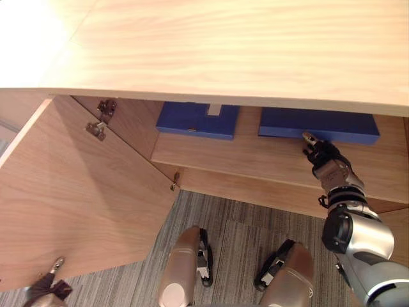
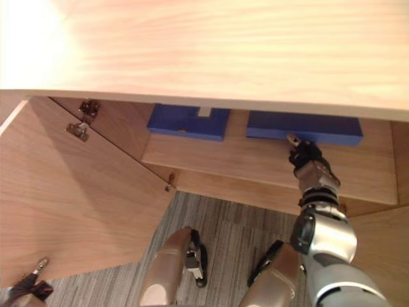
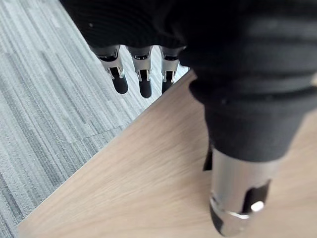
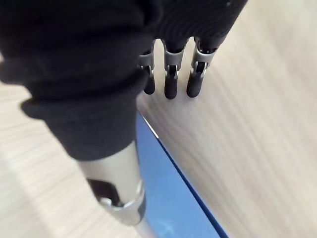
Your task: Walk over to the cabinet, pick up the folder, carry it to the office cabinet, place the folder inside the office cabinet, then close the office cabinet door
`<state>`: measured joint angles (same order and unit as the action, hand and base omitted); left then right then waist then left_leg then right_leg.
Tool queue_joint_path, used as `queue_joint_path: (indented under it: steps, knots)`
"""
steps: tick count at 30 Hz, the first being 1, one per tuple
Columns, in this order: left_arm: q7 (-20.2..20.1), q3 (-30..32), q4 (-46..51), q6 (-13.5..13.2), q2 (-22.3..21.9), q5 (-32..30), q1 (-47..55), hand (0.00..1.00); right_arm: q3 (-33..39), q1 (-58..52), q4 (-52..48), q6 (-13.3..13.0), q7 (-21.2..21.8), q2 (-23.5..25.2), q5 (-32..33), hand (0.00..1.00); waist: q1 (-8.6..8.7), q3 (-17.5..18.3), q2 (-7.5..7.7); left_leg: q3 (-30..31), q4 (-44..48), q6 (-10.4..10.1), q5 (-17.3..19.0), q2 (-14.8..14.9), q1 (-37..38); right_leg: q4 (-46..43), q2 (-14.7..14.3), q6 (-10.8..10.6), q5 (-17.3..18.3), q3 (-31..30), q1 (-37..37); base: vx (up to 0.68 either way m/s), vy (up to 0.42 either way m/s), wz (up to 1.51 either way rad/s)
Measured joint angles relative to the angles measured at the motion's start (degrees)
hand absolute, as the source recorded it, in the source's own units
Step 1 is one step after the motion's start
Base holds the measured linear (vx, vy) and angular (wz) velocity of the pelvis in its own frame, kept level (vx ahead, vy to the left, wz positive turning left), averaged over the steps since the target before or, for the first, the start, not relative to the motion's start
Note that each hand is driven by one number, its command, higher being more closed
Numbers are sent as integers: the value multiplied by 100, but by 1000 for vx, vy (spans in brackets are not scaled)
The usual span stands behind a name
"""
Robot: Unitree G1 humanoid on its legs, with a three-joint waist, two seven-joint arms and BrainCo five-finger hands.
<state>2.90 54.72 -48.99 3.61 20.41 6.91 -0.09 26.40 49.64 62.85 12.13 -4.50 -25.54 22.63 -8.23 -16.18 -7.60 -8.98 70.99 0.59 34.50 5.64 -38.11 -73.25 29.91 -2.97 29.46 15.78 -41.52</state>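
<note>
Fingers of the right hand lie straight and released at the front edge of the folder, which rests on the cabinet shelf beside a second blue folder, so placing looks done, while the door, near the slack-fingered left hand, is not yet shut.

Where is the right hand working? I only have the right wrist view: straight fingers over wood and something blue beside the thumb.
Observer: The right hand is inside the open cabinet, at the front edge of a blue folder lying flat on the shelf.
Operator: Anything else on that shelf?
Observer: A second blue folder lies further left, apart from the first.
Operator: And the door?
Observer: The door stands wide open on the robot's left, with the left hand low by its bottom edge.
</note>
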Motion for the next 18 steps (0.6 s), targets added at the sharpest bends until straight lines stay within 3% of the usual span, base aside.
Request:
queue_joint_path:
  steps: [6,12,18]
  knots:
    - [-323,1084,0,368,348,-279,-280,0,358,-6,-4,202,712,128,-1970,0,31,15,28,-49,-670,-87,-333,65,331,659,-212,55,-271,225,364,48,-41,-5]
    - [-372,1505,0,481,355,-455,-511,0,368,-5,-31,225,1059,135,-2753,0,-24,17,38,-109,-1266,-148,-663,68,595,1169,-378,96,-522,316,579,22,-49,-4]
    - [-387,1219,-1,504,457,-466,-500,0,22,-7,-305,238,1333,189,-3303,0,-69,18,50,-169,-2093,-185,-1185,120,853,1983,-625,226,-989,526,867,-12,-49,-4]
